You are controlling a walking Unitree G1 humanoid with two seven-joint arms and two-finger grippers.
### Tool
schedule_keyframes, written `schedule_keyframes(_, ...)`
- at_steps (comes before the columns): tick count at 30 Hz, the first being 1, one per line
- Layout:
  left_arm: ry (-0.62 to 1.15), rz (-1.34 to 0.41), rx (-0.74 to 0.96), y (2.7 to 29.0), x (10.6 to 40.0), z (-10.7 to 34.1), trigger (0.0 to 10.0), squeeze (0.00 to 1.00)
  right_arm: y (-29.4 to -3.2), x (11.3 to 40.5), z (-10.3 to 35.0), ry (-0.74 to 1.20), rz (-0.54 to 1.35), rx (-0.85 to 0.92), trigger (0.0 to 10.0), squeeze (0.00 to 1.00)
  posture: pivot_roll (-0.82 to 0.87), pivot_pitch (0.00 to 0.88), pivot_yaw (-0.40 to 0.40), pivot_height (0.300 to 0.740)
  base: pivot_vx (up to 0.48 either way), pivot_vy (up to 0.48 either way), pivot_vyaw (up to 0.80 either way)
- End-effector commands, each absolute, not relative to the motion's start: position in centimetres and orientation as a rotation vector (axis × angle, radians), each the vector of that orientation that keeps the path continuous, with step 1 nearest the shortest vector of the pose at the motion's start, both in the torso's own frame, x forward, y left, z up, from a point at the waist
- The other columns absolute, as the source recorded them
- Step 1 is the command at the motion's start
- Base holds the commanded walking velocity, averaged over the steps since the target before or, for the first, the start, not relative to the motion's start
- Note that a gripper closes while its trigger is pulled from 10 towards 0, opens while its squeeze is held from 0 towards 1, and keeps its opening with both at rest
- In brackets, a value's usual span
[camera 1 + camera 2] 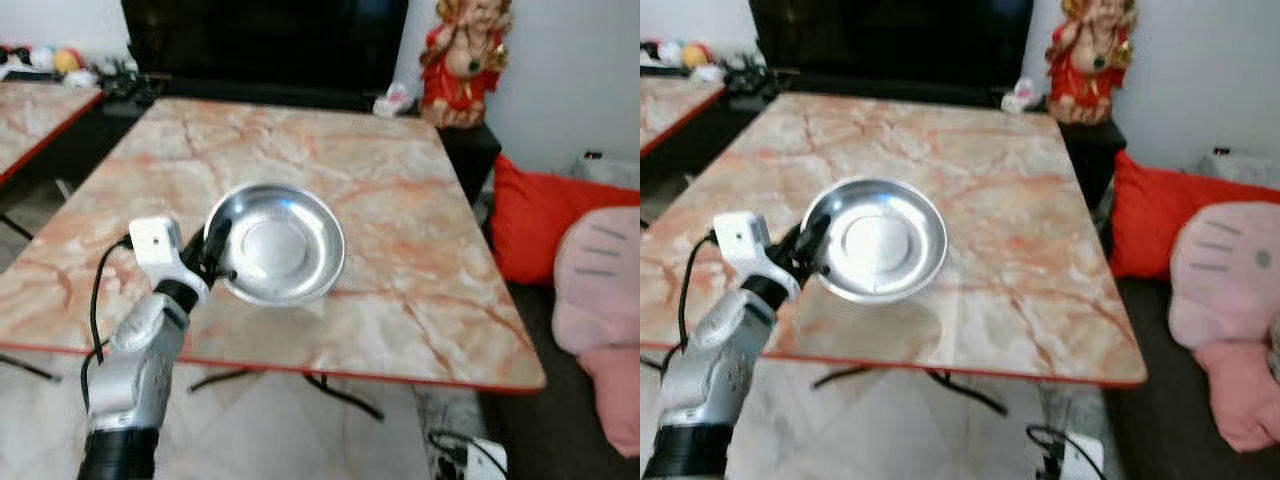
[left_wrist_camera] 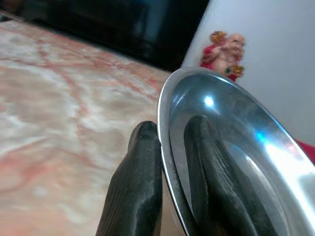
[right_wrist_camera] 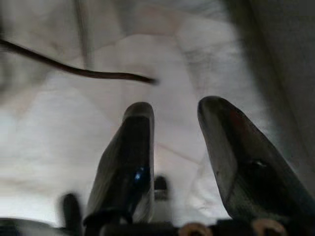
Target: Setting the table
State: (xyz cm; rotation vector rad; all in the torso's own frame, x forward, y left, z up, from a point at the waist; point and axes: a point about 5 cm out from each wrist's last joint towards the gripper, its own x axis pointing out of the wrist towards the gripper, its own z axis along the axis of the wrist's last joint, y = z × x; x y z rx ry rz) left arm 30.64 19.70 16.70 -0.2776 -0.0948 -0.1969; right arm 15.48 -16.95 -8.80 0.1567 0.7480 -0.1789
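Observation:
A shiny round steel plate [image 1: 280, 243] hangs tilted above the near part of the marble table [image 1: 400, 200]. My left gripper [image 1: 215, 245] is shut on the plate's left rim, one finger inside the dish and one behind it. The left wrist view shows the two black fingers [image 2: 142, 172] pinching the plate's rim [image 2: 170, 147]. My right gripper [image 3: 172, 118] hangs open over the pale floor with nothing between its fingers.
A red and gold statue [image 1: 465, 60] stands at the table's far right corner, to the right of a dark screen [image 1: 265, 40]. A red cushion [image 1: 545, 215] and a pink plush [image 1: 600, 300] lie to the right. A second marble table [image 1: 30, 110] stands at the left.

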Motion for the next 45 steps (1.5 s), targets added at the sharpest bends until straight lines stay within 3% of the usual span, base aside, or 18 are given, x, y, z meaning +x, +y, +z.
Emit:
schedule_keyframes(1,-0.109,-0.252,-0.304,18.7,30.7,17.3,10.0,0.00,-18.0,14.9,-9.0,0.764,-0.205,0.141,10.0,0.00,0.11,0.000,-0.034,0.740,0.000,0.000,-0.76)
schedule_keyframes(7,0.002,-0.369,-0.326,17.8,29.7,15.4,10.0,0.00,-17.8,14.8,-9.0,0.760,-0.200,0.142,10.0,0.00,0.12,0.000,-0.033,0.740,0.000,0.000,-0.28)
schedule_keyframes(18,0.061,-0.261,-0.393,20.8,27.5,14.1,10.0,0.00,-17.7,14.6,-9.2,0.782,-0.195,0.135,10.0,0.00,0.12,0.000,-0.039,0.740,0.000,0.000,0.00)
schedule_keyframes(45,0.176,-0.076,-0.300,22.2,27.2,10.5,10.0,0.01,-18.0,14.4,-9.2,0.784,-0.189,0.137,10.0,0.00,0.11,0.004,-0.043,0.740,0.000,0.000,0.00)
